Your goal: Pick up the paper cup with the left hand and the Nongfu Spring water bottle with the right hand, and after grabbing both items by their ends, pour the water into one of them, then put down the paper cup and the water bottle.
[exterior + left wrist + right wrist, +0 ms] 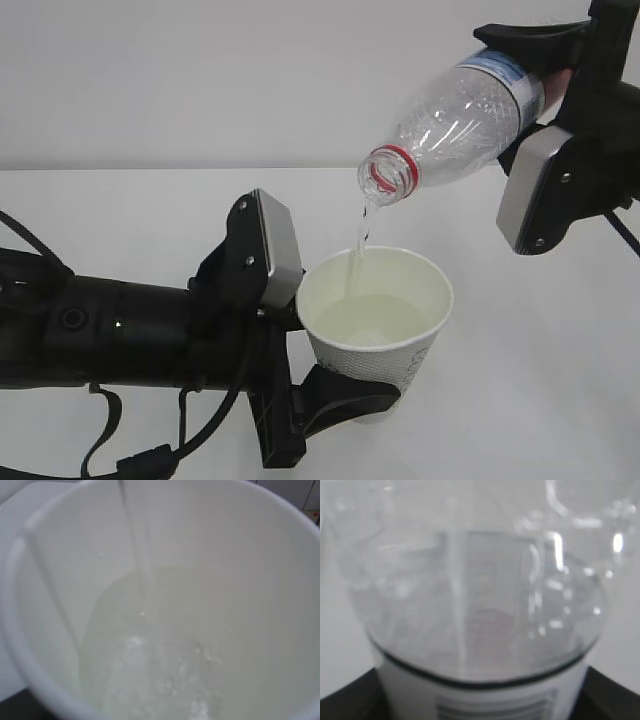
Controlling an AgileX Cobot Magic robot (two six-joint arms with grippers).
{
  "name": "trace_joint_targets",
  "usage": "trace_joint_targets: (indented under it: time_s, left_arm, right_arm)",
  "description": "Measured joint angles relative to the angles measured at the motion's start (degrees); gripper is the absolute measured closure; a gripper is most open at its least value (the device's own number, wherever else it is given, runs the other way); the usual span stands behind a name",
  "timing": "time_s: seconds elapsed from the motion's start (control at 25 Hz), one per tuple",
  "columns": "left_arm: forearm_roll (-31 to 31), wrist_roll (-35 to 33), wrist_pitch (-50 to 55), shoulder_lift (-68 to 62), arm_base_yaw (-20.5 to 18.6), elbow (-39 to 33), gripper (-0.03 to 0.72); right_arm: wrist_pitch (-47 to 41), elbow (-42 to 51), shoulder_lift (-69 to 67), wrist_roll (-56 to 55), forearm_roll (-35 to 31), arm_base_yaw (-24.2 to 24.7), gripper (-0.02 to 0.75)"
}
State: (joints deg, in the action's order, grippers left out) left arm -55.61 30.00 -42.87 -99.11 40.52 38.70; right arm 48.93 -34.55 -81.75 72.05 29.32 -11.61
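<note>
Here, left end effector (345, 395) clamped on the lower wall of the paper cup (385, 345), cup upright and lifted above the white surface (140, 215). Right end effector (560, 85) closed on the labelled base end of the Nongfu Spring water bottle (455, 125), bottle tilted with open mouth down, just over the cup rim. Thin stream of the water (360, 240) falling from mouth into cup. In left wrist view, cup partly filled, stream (145, 570) hitting the pool.
</note>
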Motion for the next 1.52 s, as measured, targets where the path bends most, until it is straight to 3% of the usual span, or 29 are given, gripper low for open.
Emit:
trace_joint_targets:
  time_s: [1.52]
  left_arm:
    - [0.00,0.00,0.00,-0.04,0.00,0.00,0.146]
  right_arm:
    - [0.35,0.00,0.00,0.60,-0.13,0.00,0.226]
